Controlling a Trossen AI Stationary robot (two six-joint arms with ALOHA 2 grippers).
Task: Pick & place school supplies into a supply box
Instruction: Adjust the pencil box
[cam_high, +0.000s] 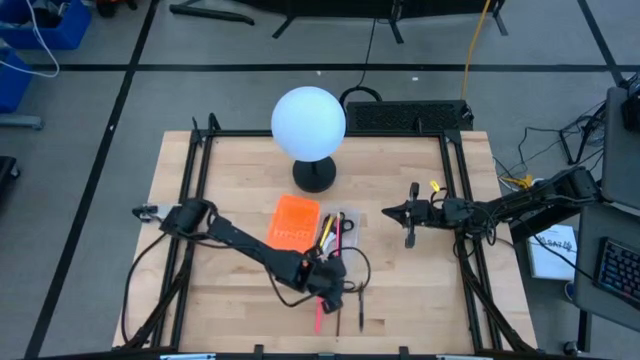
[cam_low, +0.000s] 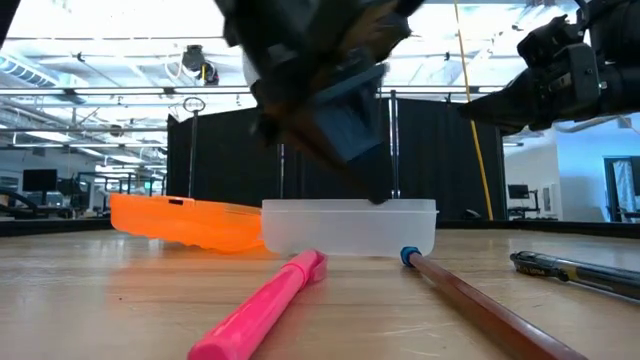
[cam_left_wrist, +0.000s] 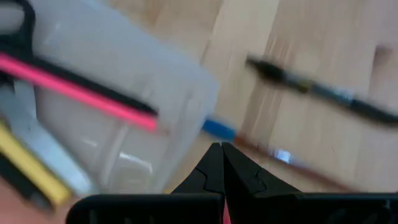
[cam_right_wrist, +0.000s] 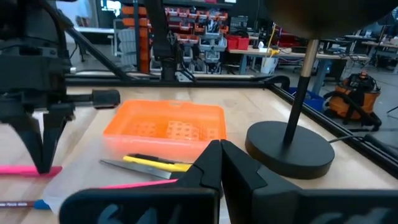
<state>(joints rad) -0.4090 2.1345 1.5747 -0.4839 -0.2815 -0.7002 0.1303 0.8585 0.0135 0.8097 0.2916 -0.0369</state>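
Wood table (cam_high: 200, 200), black frame rails along both sides; left gripper over the pens at the near edge, right arm parked off to the side.

Left gripper (cam_high: 328, 280) hovers just past the near end of the clear tray (cam_low: 350, 228), fingers closed tip to tip, holding nothing, its tips at the pink pen (cam_low: 262, 304). That pen, a brown pencil with blue end (cam_low: 480, 305) and a dark pen (cam_low: 575, 270) lie loose on the wood between tray and near edge. Tray already holds scissors (cam_right_wrist: 134, 167), a yellow pencil (cam_right_wrist: 158, 162) and a pink one (cam_left_wrist: 74, 90). Orange half (cam_high: 295, 222) adjoins on the left side; lamp base (cam_high: 315, 175) is near it. Right gripper (cam_high: 410, 214) sits well apart toward the right rail, fingers closed and empty. Most free room is at the table's right.
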